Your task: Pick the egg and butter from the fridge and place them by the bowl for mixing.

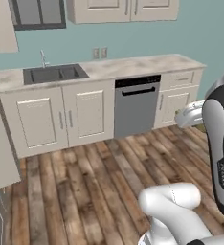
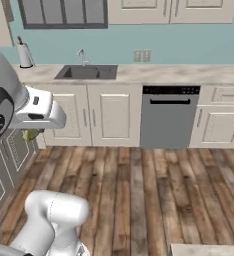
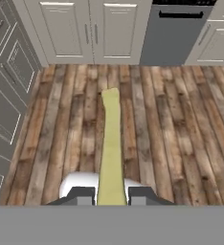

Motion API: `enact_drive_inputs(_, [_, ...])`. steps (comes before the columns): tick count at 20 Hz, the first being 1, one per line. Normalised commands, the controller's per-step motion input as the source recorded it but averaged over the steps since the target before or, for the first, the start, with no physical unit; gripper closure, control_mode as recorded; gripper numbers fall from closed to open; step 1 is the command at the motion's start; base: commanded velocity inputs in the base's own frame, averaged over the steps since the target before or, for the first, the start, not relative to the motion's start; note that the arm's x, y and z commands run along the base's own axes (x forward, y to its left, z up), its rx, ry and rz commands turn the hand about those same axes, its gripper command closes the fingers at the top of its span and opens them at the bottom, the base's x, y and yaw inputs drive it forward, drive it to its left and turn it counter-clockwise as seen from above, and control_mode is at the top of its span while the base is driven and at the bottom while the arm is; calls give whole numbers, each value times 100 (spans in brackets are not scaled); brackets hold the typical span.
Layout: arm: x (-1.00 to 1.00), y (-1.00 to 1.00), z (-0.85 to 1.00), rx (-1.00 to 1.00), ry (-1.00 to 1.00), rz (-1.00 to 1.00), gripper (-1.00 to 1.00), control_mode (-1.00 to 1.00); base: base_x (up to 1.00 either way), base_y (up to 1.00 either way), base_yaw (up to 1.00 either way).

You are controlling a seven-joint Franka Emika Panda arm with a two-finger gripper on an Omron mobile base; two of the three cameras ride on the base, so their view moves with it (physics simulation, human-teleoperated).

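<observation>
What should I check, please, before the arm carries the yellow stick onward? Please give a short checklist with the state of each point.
1. Butter sits between the two fingertips of the gripper: ok.
2. Gripper closed on the butter: ok.
3. Butter hangs free above the wood floor, touching no cabinet: ok.
4. Bowl in sight as the place to set it down: cannot tell.
5. Egg already moved: cannot tell.
6. Space ahead toward the dishwasher and the counter is free of obstacles: ok.
</observation>
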Motion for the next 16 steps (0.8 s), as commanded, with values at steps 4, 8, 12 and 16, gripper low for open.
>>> enact_drive_inputs(4, [0, 0, 0, 0, 0, 0, 100, 100, 100, 34, 21])
enact_drive_inputs(8, [0, 0, 0, 0, 0, 0, 100, 100, 84, 13, 55])
enact_drive_inputs(12, [0, 0, 0, 0, 0, 0, 100, 100, 3, 5, 97])
enact_drive_inputs(16, [0, 0, 0, 0, 0, 0, 100, 100, 0, 0, 100])
